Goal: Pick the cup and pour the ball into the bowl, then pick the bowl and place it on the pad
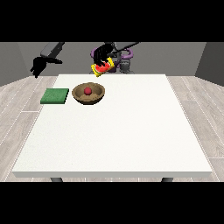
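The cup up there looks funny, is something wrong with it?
The cup is tipped over in the hand above the table's far edge. That fits pouring: the red ball already lies in the bowl. Nothing has spilled.

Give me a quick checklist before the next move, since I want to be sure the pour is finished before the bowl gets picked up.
1. Ball in the bowl: ok, the red ball lies inside the brown bowl.
2. Cup clear of the bowl: ok, the yellow and red cup is held tilted above and behind it by the hand at the view's right.
3. Bowl upright on the table: ok.
4. Green pad free: ok, nothing lies on it; it sits beside the bowl, apart from it.
5. Hand at the view's left ready: it holds nothing and hangs beyond the table's far corner; its fingers: cannot tell.
6. Cup set down: not ok.
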{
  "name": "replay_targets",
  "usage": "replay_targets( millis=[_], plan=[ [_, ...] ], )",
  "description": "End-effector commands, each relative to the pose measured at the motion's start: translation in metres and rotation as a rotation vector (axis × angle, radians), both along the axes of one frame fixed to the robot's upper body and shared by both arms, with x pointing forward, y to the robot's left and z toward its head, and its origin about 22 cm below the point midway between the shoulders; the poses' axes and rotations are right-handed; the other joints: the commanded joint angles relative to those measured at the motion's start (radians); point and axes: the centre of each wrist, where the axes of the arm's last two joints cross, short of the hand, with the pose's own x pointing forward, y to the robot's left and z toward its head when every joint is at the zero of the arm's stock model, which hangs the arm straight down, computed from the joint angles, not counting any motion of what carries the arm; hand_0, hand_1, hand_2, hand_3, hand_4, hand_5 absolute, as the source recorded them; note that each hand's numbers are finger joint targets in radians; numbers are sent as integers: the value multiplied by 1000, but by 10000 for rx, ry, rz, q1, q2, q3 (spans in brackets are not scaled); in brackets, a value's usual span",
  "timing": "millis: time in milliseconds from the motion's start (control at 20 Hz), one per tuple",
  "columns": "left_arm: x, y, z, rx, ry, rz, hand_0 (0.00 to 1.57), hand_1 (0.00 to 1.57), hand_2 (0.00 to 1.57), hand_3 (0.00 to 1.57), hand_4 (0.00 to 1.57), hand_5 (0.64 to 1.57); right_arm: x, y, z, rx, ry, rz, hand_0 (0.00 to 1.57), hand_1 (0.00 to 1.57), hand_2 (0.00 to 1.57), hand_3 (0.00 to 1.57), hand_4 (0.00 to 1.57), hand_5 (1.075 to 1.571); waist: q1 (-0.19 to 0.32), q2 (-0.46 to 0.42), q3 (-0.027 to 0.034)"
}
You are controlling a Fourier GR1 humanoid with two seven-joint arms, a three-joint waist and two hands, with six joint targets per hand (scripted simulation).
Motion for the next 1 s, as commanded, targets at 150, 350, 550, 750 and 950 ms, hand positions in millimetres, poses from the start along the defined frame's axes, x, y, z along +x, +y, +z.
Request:
replay_targets(
  millis=[150, 350, 550, 750, 950],
  plan=[
    [-14, -8, 12, 342, -258, -414, 1499, 1499, 1571, 1571, 1209, 1457, -16, -20, -7, 116, 264, -555, 0, 0, 0, 262, 0, 1528, 408, 21, -2],
    [3, 14, 13, -1940, 604, 38, 1349, 1349, 1571, 1571, 1194, 1456, -2, 2, -7, 509, 722, 199, 0, 0, 0, 0, 462, 1557, 386, 307, -14],
    [20, 68, 29, -5800, 729, 663, 364, 364, 1571, 1571, 993, 1555, -7, -8, -5, 721, 1050, -474, 0, 0, 0, 0, 470, 1557, 1315, 57, -49],
    [33, 109, 47, -8371, 1318, 805, 370, 370, 1571, 1571, 864, 1568, -3, -6, -2, 930, 668, -1097, 0, 0, 0, 0, 470, 1557, 2073, 474, -46],
    [32, 114, 56, -11209, 2626, -356, 1294, 1294, 1571, 1528, 996, 1564, 9, -5, 15, 886, -228, -1155, 0, 0, 0, 0, 236, 1561, 2152, 1752, -54]
  ],
)
